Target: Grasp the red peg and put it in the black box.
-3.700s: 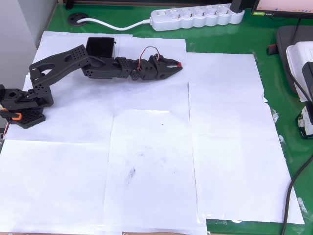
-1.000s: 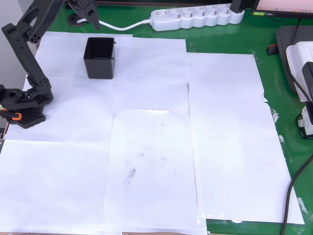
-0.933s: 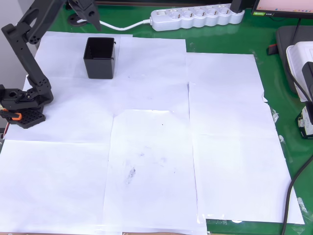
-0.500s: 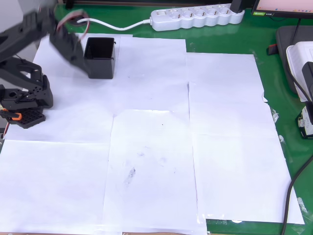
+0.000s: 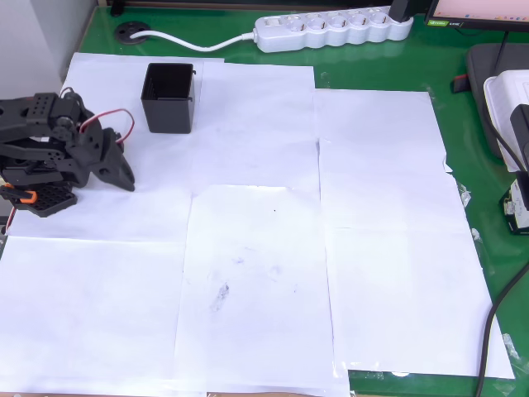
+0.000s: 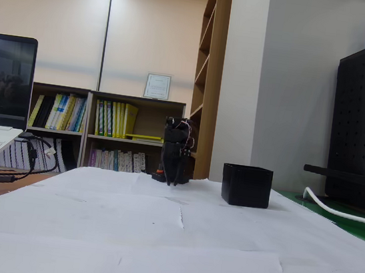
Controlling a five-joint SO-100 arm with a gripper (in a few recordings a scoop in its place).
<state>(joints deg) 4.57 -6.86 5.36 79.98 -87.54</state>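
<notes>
**Arm folded by its base, black box standing apart**

The black two-finger gripper's fingers (image 5: 124, 178) are pointing down toward the white paper sheets (image 5: 264, 248) covering the green bench (image 5: 463, 124); whether they are parted or closed cannot be told, and nothing red is showing between them. Up and to the right of the fingers in the overhead view, well apart, the small square black plastic box (image 5: 169, 98) is standing upright with its opening up. In the fixed view the box (image 6: 247, 185) is sitting right of the folded arm (image 6: 176, 150). A white power strip (image 5: 331, 27) is lying farther off.
</notes>
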